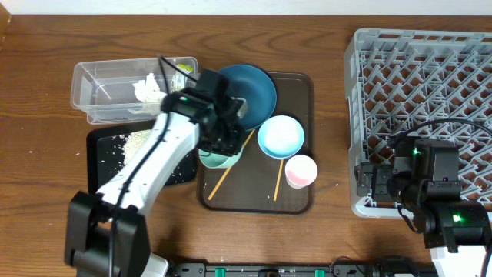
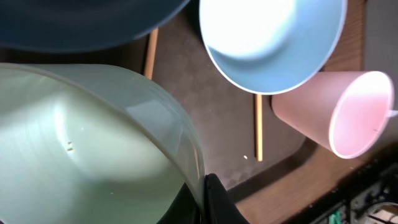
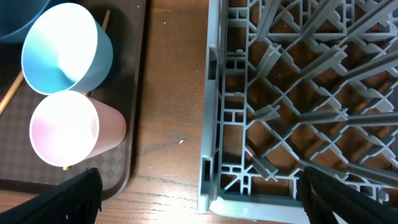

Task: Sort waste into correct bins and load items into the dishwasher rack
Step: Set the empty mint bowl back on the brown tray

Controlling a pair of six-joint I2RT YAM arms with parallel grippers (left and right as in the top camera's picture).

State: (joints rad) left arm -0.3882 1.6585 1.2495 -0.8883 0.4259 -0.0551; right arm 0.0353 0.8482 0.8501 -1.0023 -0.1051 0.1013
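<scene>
At far left, the clear tub holds the tissue. Below it, the black tray carries rice grains. My left gripper pinches the mint-green bowl by its rim, crowded against the blue plate at the brown tray's left edge. 2 chopsticks lie nearby. A strip of bare table separates the tray from the rack. My right gripper hangs spread wide over the rack's corner.

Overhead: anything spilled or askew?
Loose rice grains are scattered over the black tray, with at least one stray on the table. The two chopsticks lie splayed at different angles on the brown tray, one partly hidden by the mint-green bowl that the left gripper pinches by its rim. Nothing looks broken.
</scene>
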